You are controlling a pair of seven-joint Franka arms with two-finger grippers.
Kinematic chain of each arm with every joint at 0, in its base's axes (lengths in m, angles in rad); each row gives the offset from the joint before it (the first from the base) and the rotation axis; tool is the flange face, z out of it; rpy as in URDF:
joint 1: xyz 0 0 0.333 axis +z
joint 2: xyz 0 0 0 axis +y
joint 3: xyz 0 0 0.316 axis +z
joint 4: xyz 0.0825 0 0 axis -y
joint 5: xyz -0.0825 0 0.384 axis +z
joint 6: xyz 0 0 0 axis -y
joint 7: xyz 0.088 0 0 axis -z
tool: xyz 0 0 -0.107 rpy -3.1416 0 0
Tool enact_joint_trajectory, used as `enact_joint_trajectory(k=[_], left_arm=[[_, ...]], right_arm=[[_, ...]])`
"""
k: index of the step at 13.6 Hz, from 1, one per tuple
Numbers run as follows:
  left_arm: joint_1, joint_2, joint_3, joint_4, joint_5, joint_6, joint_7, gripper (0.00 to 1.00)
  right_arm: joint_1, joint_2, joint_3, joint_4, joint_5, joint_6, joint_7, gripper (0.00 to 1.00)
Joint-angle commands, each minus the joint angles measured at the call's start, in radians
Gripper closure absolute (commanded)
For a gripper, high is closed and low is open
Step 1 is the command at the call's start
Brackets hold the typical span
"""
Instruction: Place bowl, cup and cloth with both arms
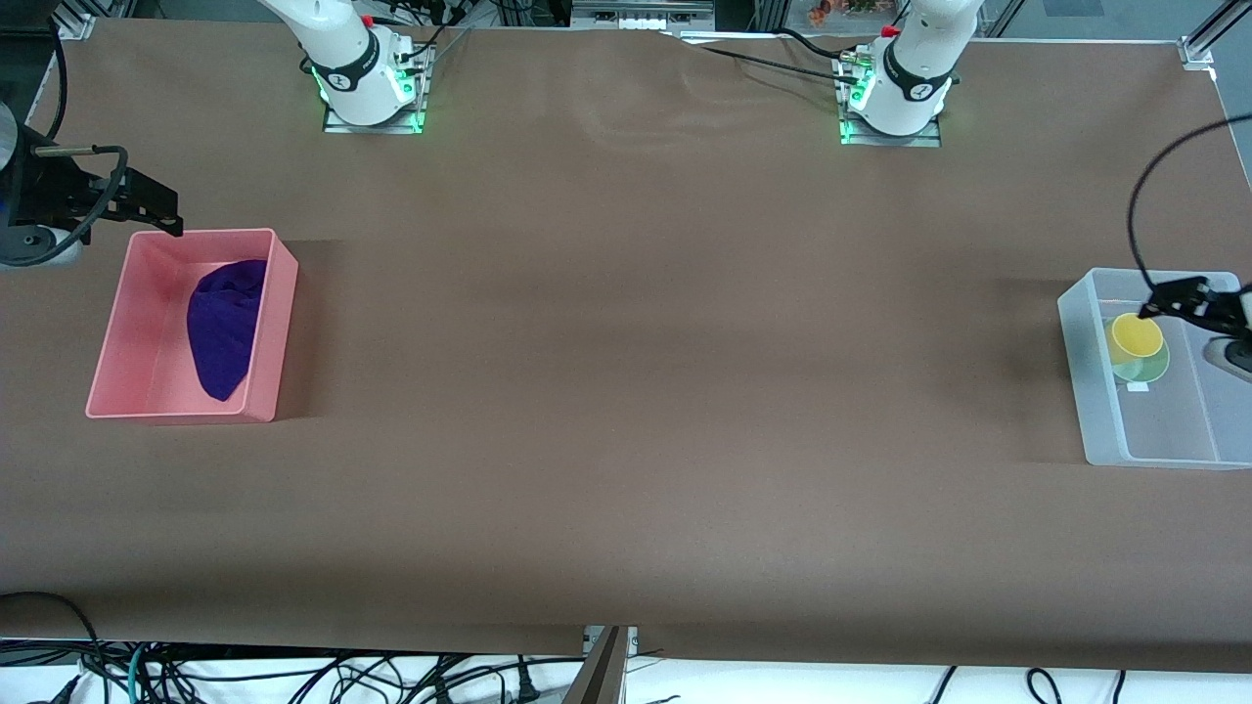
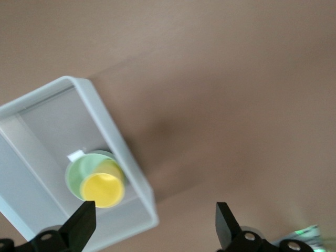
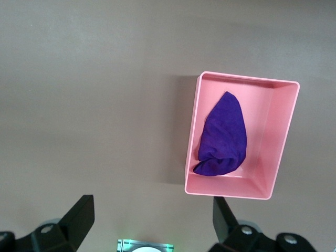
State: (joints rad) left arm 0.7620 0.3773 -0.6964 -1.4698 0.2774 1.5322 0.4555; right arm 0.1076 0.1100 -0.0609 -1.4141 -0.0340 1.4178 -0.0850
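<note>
High front camera faces robots; wrist cameras look down.

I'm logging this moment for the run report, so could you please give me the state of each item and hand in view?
cloth: bunched, lying in the pink bin.
cup: upright, nested in the bowl.
bowl: upright, in the clear bin, holding the cup.
left hand: open, empty, above the clear bin's edge.
right hand: open, empty, raised beside the pink bin at the right arm's end.
</note>
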Motion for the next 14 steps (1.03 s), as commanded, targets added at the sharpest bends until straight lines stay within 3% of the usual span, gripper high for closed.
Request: enact_joint_trajectory(k=[1, 2, 4, 7, 9, 12, 14], left_arm=[[-0.001, -0.02, -0.115, 0.042, 0.026, -0.087, -0.184, 0.0], [-0.001, -0.023, -0.142, 0.055, 0.02, -0.093, -0.204, 0.0], [-0.082, -0.092, -0.106, 0.034, -0.01, -0.083, -0.212, 0.0], [-0.411, -0.182, 0.298, -0.004, -0.185, -0.044, -0.213, 0.0], [-0.55, -0.257, 0.472, -0.103, -0.247, 0.081, -0.225, 0.0], [-0.696, -0.415, 0.578, -0.312, -0.245, 0.2, -0.421, 0.0], [-0.734, -0.432, 0.598, -0.329, -0.248, 0.2, -0.5, 0.0]], right_arm=[[-0.003, 0.005, 0.007, 0.018, -0.014, -0.004, 0.011, 0.0], [-0.003, 0.005, 0.007, 0.018, -0.014, -0.004, 0.01, 0.0], [-0.002, 0.007, 0.007, 0.018, -0.014, -0.004, 0.011, 0.0], [-0.003, 0.007, 0.007, 0.018, -0.015, -0.004, 0.011, 0.0], [-0.003, 0.007, 0.007, 0.018, -0.015, -0.004, 0.011, 0.0], [-0.003, 0.007, 0.007, 0.018, -0.015, -0.004, 0.01, 0.0], [-0.003, 0.007, 0.007, 0.018, -0.015, -0.004, 0.01, 0.0]])
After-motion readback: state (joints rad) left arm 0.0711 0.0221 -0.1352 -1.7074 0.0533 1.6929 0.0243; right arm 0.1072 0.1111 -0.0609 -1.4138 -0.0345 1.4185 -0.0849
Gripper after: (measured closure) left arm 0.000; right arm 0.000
